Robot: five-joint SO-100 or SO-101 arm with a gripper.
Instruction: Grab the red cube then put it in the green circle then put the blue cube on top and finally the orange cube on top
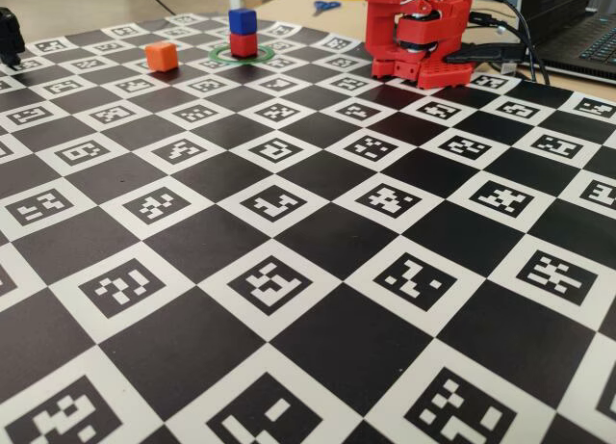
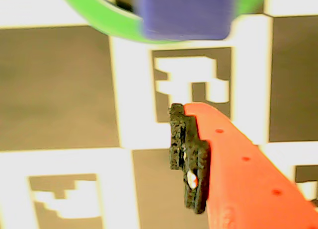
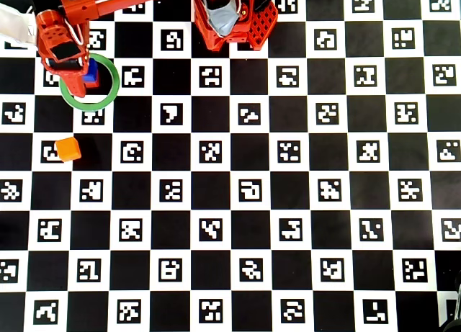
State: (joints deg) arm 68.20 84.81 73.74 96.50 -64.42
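Blue cube (image 1: pixel 243 21) stacked on red cube (image 1: pixel 243 44) inside green circle (image 1: pixel 258 55), gripper (image 3: pixel 76 76) above it, jaw state unclear, orange cube (image 3: pixel 68 149) at 6 o'clock.

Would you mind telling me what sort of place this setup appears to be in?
Probably a robotics lab or workshop bench: a fiducial-marker checkerboard covers the table, a red robot arm stands on it, and a laptop sits beside.

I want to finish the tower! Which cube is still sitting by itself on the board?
The orange cube. It sits alone on the board, outside the green circle, while the blue cube is stacked on the red cube inside the circle.
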